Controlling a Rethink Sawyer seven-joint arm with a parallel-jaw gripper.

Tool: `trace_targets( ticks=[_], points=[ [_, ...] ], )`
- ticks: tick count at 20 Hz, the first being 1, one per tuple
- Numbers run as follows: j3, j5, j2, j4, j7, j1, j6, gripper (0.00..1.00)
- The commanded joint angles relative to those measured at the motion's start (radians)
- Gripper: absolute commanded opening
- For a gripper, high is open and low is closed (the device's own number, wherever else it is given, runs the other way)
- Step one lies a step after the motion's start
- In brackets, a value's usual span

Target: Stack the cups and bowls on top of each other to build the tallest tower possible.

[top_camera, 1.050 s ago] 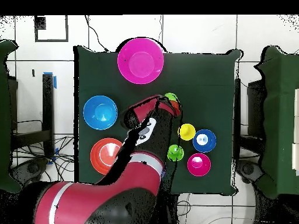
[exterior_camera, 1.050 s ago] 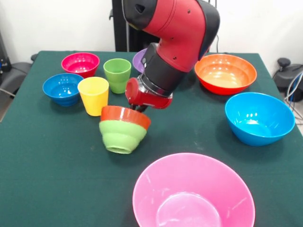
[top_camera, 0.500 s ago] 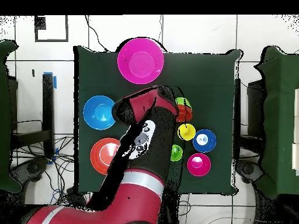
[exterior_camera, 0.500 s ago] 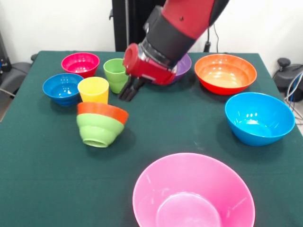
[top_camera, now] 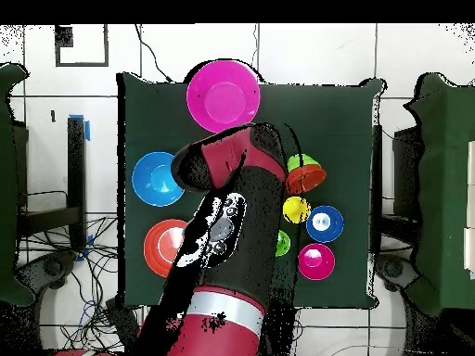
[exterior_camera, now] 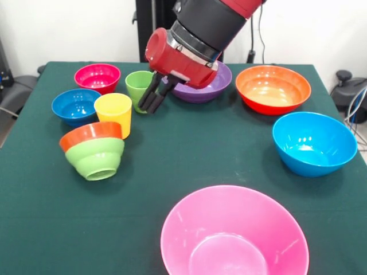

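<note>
The robot's black jaws [exterior_camera: 152, 97], pressed together and empty, hang beside the light green plastic cup [exterior_camera: 139, 86]; the tipped green-and-orange-red nested bowl pile [exterior_camera: 93, 150] lies well apart, by the yellow plastic cup [exterior_camera: 113, 113].

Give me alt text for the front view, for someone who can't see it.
A red and black robot arm's hand hangs empty above a green table, in front of a light green cup. A small green bowl nested with an orange-red bowl lies tipped beside a yellow cup; other coloured bowls sit around.
</note>
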Motion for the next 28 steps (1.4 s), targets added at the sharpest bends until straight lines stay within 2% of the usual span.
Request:
trace_targets(
  ticks=[1,6,9,13,16,19,23,28],
  points=[
    [0.158,-0.116,0.028,-0.058,-0.302,-0.048,-0.006,0.0],
    [0.209,-0.16,0.03,-0.075,-0.352,-0.123,-0.052,0.0],
    [0.262,-0.16,0.023,-0.072,-0.387,-0.184,-0.051,0.0],
    [0.314,-0.173,0.015,-0.033,-0.422,-0.241,-0.057,0.0],
    [0.347,-0.174,0.005,0.013,-0.409,-0.281,-0.07,0.0],
    [0.364,-0.17,0.004,0.04,-0.388,-0.303,-0.053,0.0],
    [0.365,-0.133,0.0,0.095,-0.279,-0.315,-0.032,0.0],
    [0.329,-0.124,0.001,0.154,-0.137,-0.277,-0.037,0.0]
  ],
)
